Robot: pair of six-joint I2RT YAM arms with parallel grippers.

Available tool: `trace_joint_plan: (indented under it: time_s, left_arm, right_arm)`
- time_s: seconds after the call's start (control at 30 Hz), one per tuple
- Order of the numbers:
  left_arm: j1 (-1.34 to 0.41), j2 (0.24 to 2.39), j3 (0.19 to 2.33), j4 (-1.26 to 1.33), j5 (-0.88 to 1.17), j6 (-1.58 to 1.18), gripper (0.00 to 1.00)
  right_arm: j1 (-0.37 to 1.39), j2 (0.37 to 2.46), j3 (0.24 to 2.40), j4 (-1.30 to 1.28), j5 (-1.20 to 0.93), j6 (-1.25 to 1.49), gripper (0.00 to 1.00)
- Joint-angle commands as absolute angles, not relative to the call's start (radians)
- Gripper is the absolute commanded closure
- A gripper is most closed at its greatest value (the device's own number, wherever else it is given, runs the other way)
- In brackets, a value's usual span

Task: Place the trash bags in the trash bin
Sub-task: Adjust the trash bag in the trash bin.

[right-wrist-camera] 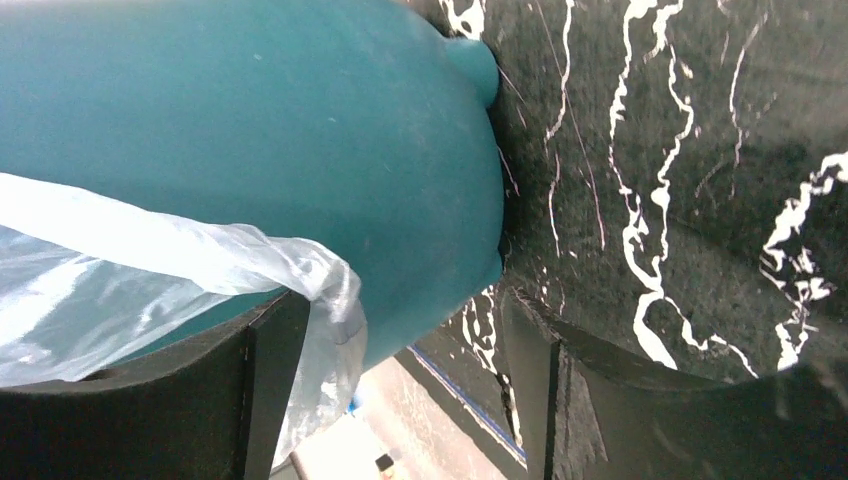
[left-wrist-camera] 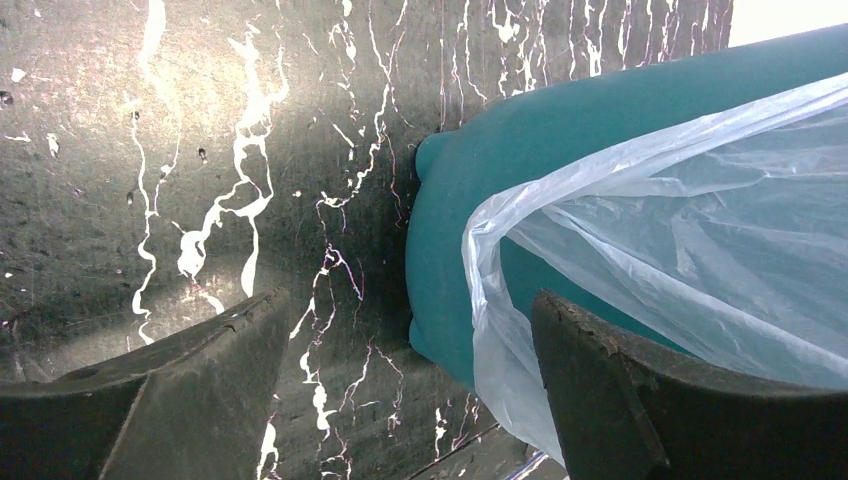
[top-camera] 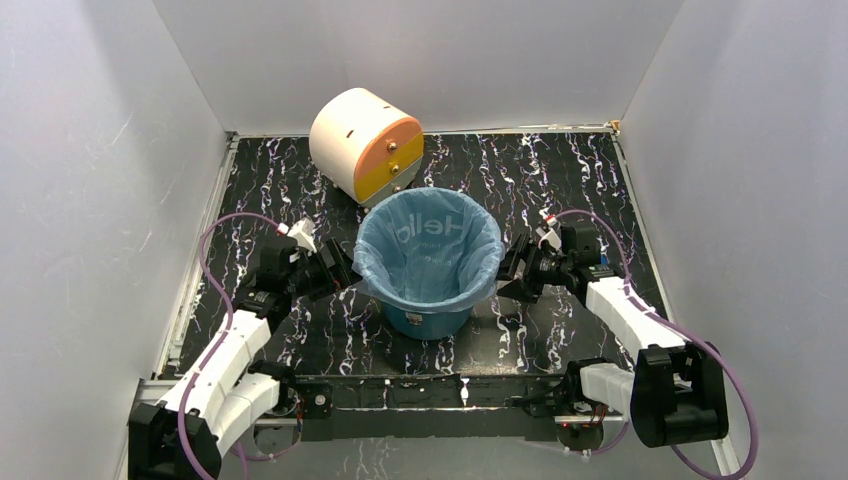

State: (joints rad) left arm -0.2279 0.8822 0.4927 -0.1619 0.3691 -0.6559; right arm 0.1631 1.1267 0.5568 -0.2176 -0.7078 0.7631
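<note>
You're finishing the lining step: the bag (top-camera: pixel 430 245) is sitting inside the bin (top-camera: pixel 430 320), its edge draping over the rim. Your left gripper (top-camera: pixel 345 272) and right gripper (top-camera: pixel 507 268) are flanking it, fingers spread, pinching nothing. Next, probably backing away without snagging the bag.

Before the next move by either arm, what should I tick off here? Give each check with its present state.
1. Bag lines the bin, mouth open: ok.
2. Bag's edge folded over the bin's rim all round: ok from above.
3. Bin upright: ok.
4. Left gripper open: ok. Clear of the bag's edge: cannot tell.
5. Right gripper open: ok. Clear of the bag's edge: cannot tell.
6. Box behind the bin, apart from it: cannot tell.
</note>
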Motion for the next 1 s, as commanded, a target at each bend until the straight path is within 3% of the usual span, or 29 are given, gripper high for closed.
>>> trace_joint_plan:
  time_s: [0.0,0.1,0.23,0.3,0.4,0.53,0.97]
  left_arm:
    - [-0.225,0.872,0.513,-0.162,0.358,-0.659,0.14]
    - [-0.225,0.886,0.516,-0.120,0.361,-0.665,0.14]
    - [-0.225,0.937,0.535,-0.103,0.390,-0.646,0.14]
    - [-0.225,0.947,0.540,-0.105,0.403,-0.638,0.15]
    - [-0.225,0.933,0.539,-0.122,0.391,-0.631,0.15]
    - [-0.225,0.897,0.530,-0.137,0.366,-0.636,0.15]
    - [-0.224,0.952,0.534,-0.107,0.413,-0.628,0.14]
  right_arm:
    - [0.161,1.093,0.513,-0.280,-0.773,0.729,0.21]
    - [0.161,1.040,0.488,-0.319,-0.766,0.711,0.30]
    - [0.161,1.018,0.488,-0.333,-0.797,0.685,0.31]
    - [0.161,1.034,0.518,-0.380,-0.802,0.651,0.28]
    - [0.161,1.053,0.578,-0.449,-0.717,0.633,0.15]
    - [0.160,1.014,0.626,-0.439,-0.597,0.652,0.13]
    - [0.161,1.104,0.561,-0.211,-0.811,0.783,0.16]
